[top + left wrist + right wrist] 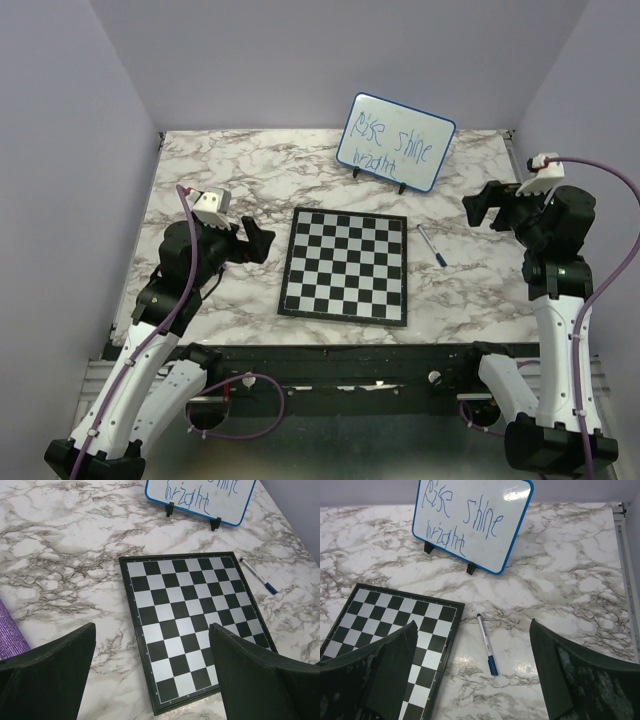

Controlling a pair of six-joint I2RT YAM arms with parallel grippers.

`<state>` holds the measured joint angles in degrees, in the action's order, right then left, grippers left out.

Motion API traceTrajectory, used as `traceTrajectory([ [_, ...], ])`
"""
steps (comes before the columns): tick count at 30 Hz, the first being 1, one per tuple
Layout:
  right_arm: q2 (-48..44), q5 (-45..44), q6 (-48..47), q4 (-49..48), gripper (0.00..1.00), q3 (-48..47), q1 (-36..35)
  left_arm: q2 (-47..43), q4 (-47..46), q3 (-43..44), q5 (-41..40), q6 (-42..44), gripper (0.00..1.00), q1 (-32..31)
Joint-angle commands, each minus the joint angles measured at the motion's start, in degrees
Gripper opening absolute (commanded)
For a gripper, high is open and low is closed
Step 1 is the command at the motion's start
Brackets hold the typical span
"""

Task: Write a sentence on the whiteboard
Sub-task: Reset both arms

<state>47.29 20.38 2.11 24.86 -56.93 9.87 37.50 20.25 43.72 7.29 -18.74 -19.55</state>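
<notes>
While the overhead camera gives me the whole small, blue-rimmed rectangular whiteboard [396, 142] standing on black feet at the far side of the marble-patterned table [220, 170], the left wrist view crops its top line (only "bright" survives). The right wrist view shows the thin blue handwritten sentence [460, 520] complete. Both claws gape wide, holding nothing: the left gripper [258, 240] is well apart from the board, beyond the black-and-white checkered chessboard [346, 265]; the right gripper [478, 210] sits nearer, the slim white blue-capped marker pen [432, 245] beside it.
</notes>
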Motion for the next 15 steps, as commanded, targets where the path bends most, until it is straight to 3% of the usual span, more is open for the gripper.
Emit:
traceTrajectory([
  [1,-1.1,-1.3,1.3,-1.9,0.99,0.0,0.2,-0.4,-2.1,-0.2,2.1,-3.2,0.99,0.2],
  [15,-1.9,-1.0,1.4,-3.7,0.99,1.8,0.2,-0.4,-4.3,-1.6,1.5,-6.6,0.99,0.3],
])
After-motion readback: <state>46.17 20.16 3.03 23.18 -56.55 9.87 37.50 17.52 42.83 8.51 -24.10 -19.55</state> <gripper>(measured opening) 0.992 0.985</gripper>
